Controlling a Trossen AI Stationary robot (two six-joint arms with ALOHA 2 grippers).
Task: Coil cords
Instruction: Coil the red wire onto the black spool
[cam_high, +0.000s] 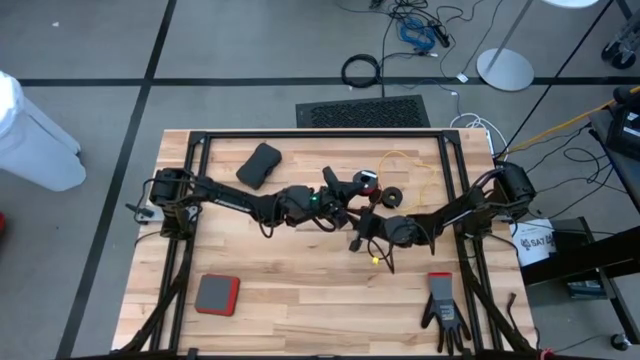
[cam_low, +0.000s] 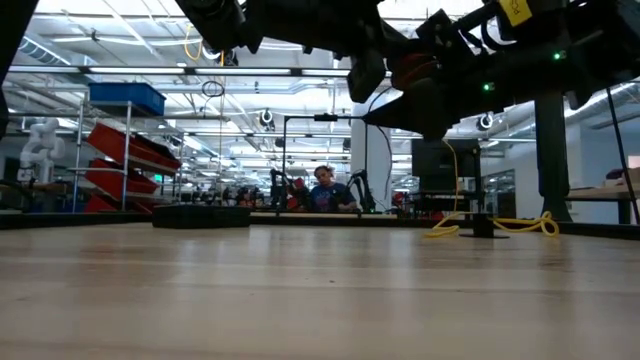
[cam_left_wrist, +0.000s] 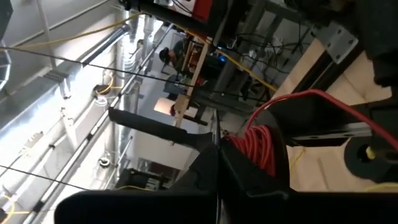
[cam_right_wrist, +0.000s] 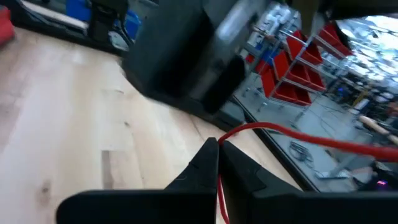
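A small black reel wound with red cord (cam_left_wrist: 261, 142) hangs in the air over the table's middle (cam_high: 368, 180) and shows high up in the low view (cam_low: 415, 70). My left gripper (cam_left_wrist: 216, 144) is shut at the reel's side. A free length of the red cord (cam_right_wrist: 298, 132) runs from the reel to my right gripper (cam_right_wrist: 217, 148), which is shut on it nearer the table's near edge (cam_high: 358, 238). The yellow cord (cam_high: 410, 165) lies loose on the table by its black reel (cam_high: 392, 196). My left gripper is shut on the red-cord reel at its black edge (cam_left_wrist: 231, 148); the fingers themselves hide the exact spot. They lie about level, coming from the table's left. The reel is lifted clear of the table. My right gripper pinches the free red cord (cam_right_wrist: 219, 167) between its two fingertips. The fingers come about level from the table's right. The cord leaves the fingertips in a low arc (cam_right_wrist: 261, 127) toward the reel, clear of the table.
A black pouch (cam_high: 260, 165) lies at the far left, a red and grey block (cam_high: 217, 294) at the near left, and a black glove (cam_high: 443, 312) at the near right. A black frame (cam_high: 320, 134) borders the table's far edge and sides.
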